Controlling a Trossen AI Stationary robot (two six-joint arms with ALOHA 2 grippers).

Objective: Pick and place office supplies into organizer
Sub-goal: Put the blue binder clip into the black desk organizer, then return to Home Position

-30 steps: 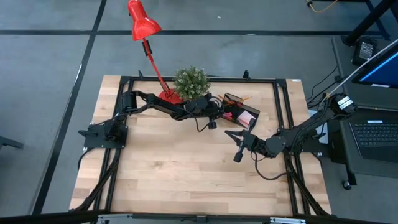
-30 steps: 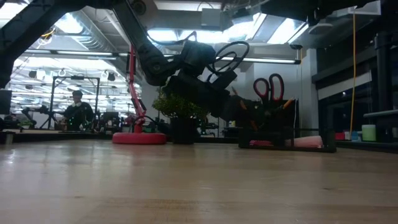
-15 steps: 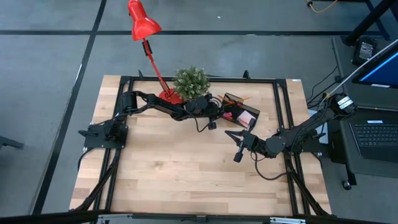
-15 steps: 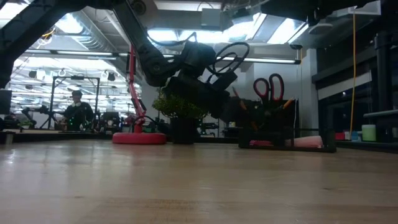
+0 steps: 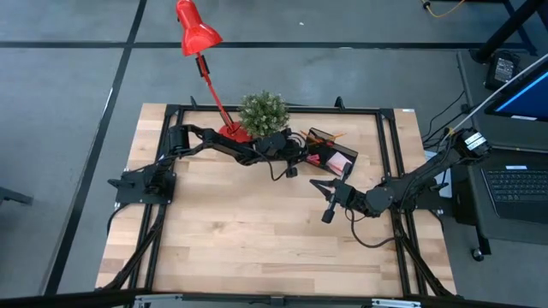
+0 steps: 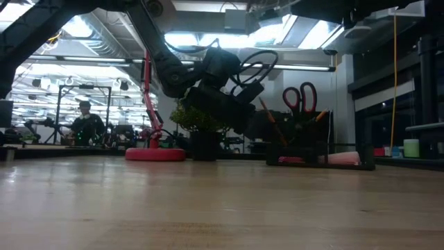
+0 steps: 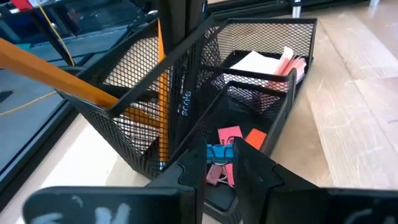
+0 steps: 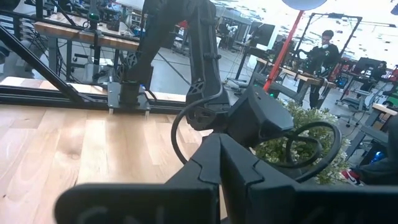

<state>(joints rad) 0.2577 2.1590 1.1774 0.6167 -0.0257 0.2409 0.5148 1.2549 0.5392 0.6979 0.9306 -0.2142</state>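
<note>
Pencils (image 7: 163,87) upright (one aslant) — organizer (image 7: 273,124)

The binder clip (image 7: 219,163) is half hidden behind the left gripper (image 7: 219,177); the pencil (image 7: 59,73) is cut off at the frame edge.

We saw a black wire-mesh organizer (image 7: 261,93) holding orange pencils (image 7: 163,93), pink and white note paper (image 7: 273,62), 1 blue binder clip (image 7: 219,154), and small pink and red erasers (image 7: 239,135); a red desk lamp (image 5: 199,34) stood on pale striped wood (image 5: 248,231).
</note>
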